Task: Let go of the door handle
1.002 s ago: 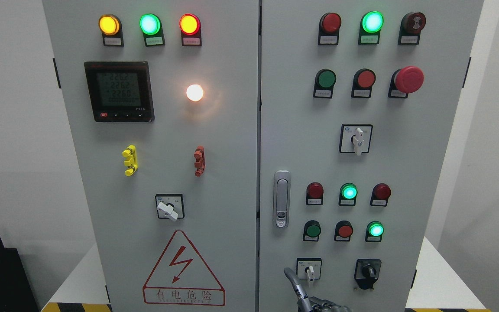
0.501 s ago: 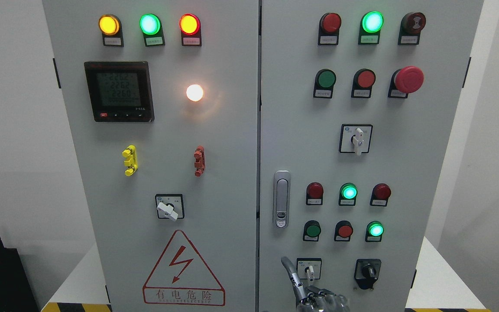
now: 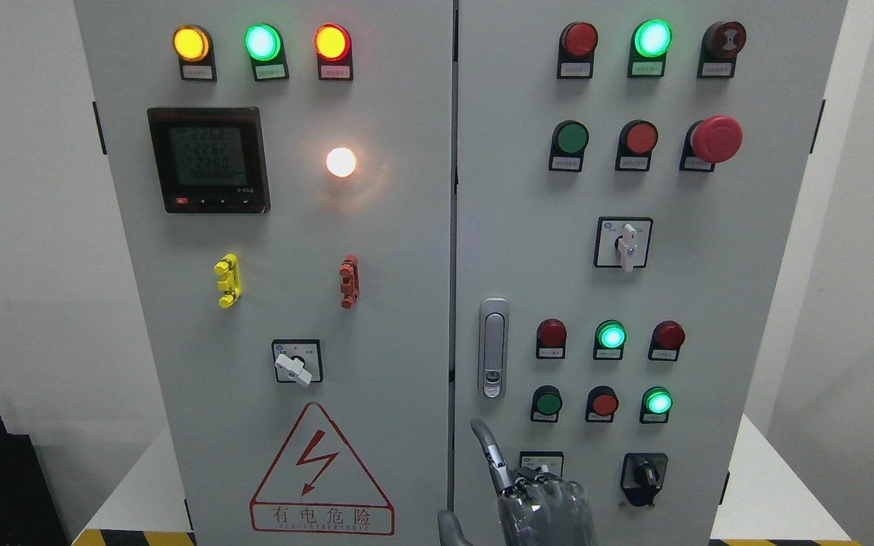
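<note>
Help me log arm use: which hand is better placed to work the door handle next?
Right, likely. The right hand is raised in front of the right door, just below the door handle and apart from it. The left hand is not in view.

A single head-height camera faces the grey electrical cabinet (image 3: 437,227) squarely and fairly near, so its two doors fill most of the frame. A robot hand (image 3: 536,500) enters at the bottom edge right of centre; the cabinet's handle (image 3: 493,347) sits just above it, walls showing at both sides.
</note>
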{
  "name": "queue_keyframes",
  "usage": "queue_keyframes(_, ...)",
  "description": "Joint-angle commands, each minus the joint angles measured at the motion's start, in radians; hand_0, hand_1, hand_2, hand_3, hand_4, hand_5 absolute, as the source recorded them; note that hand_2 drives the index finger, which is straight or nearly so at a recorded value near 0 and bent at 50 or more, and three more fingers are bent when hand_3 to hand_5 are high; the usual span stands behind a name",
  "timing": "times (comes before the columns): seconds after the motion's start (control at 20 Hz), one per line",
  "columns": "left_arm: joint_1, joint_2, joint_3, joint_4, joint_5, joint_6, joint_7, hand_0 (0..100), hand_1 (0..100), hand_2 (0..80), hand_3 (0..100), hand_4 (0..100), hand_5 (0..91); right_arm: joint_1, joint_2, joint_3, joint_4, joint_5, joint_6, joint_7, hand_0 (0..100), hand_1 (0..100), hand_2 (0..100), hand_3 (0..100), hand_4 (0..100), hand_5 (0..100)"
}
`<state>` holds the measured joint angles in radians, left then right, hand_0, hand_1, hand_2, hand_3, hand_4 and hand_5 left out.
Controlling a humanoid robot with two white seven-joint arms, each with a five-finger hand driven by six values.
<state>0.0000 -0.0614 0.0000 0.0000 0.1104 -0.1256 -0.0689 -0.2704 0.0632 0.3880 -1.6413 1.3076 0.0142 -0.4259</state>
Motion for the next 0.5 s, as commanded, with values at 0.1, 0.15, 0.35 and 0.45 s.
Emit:
queue_keyframes(0.1, -0.031, 0.0, -0.011, -0.009, 0.0, 0.0, 0.0, 12, 39, 0.0, 0, 0, 0.0, -0.066, 0.026, -0.011, 0.113, -0.001, 0.039, -0.005, 34, 37, 0, 100, 92, 98)
queue_keyframes(0.15, -0.031, 0.0, -0.011, -0.008, 0.0, 0.0, 0.0, 12, 39, 0.0, 0, 0, 0.0, -0.066, 0.026, -0.015, 0.112, -0.001, 0.039, -0.005, 34, 37, 0, 100, 92, 98)
queue_keyframes(0.35, -0.031, 0.0, -0.011, -0.009, 0.0, 0.0, 0.0, 12, 39, 0.0, 0, 0, 0.0, -0.061, 0.027, -0.029, 0.112, -0.001, 0.041, -0.014, 34, 37, 0, 100, 95, 98)
queue_keyframes(0.45, -0.031, 0.0, -0.011, -0.009, 0.0, 0.0, 0.0, 12, 39, 0.0, 0, 0, 0.0, -0.059, 0.027, -0.037, 0.117, -0.001, 0.041, -0.014, 34, 37, 0, 100, 100, 98)
